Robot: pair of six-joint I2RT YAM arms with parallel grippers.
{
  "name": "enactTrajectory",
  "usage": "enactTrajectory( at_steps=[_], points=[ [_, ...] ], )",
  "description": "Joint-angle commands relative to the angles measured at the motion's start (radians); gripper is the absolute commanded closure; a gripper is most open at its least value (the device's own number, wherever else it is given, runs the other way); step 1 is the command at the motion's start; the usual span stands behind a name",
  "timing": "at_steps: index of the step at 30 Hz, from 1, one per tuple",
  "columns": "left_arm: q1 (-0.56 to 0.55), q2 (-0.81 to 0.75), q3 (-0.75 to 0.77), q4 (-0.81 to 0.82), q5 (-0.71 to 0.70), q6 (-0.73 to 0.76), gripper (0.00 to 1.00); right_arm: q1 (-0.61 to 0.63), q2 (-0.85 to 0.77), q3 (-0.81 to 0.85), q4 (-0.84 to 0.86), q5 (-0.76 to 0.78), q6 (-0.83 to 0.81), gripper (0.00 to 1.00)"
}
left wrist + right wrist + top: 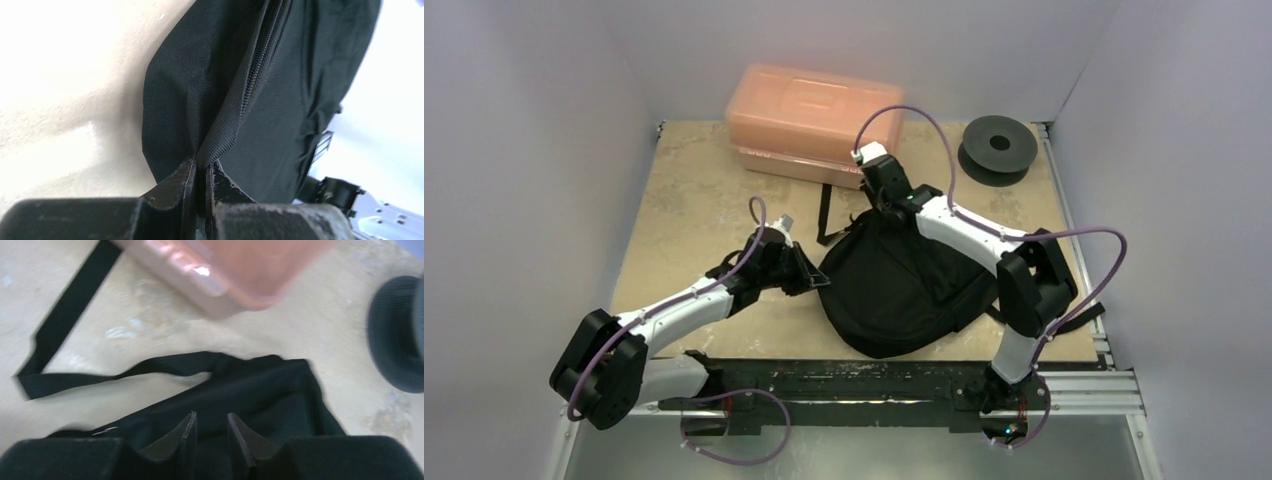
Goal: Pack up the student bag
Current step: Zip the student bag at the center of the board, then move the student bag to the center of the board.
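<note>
Student bag [894, 290] lies slumped on the bench [684, 200], in its near middle between the two arms. One long black strap [65, 325] trails off its far edge toward the orange-pink box [809, 115]. The left claw [201, 167] reaches in from the left at the bag's side. Its fingers [175, 187] are drawn almost together, pinching a raised fold of black fabric just beside the zip [252, 82]. The right claw [210, 432] sits over the far top edge of the student bag with its jaws a little apart. Dark fabric shows through the gap, but the claw only hangs above it. A black spool [999, 145] rests at the far right corner, well apart from the bag.
</note>
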Motion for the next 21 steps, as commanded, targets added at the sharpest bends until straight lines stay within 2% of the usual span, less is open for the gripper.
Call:
enactTrajectory(
  at_steps=[1,3,5,10,14,21],
  points=[
    [0.000,0.033,0.048,-0.122,0.040,0.106,1.00,-0.075,-0.093,0.041,-0.042,-0.033,0.098,0.60],
    [0.000,0.063,0.065,-0.126,0.050,0.126,1.00,-0.075,-0.125,0.005,-0.019,-0.076,0.122,0.48],
    [0.000,0.082,0.068,-0.116,0.057,0.129,1.00,-0.077,-0.149,-0.026,-0.005,-0.080,0.146,0.41],
    [0.001,0.115,0.070,-0.095,0.065,0.126,1.00,-0.077,-0.207,-0.120,0.046,-0.138,0.190,0.36],
    [0.000,0.168,0.106,-0.090,0.079,0.126,1.00,-0.078,-0.316,-0.221,0.122,-0.161,0.267,0.32],
    [0.001,0.306,0.318,-0.096,0.092,0.123,1.00,-0.087,-0.536,-0.346,0.184,-0.146,0.298,0.16]
  ],
)
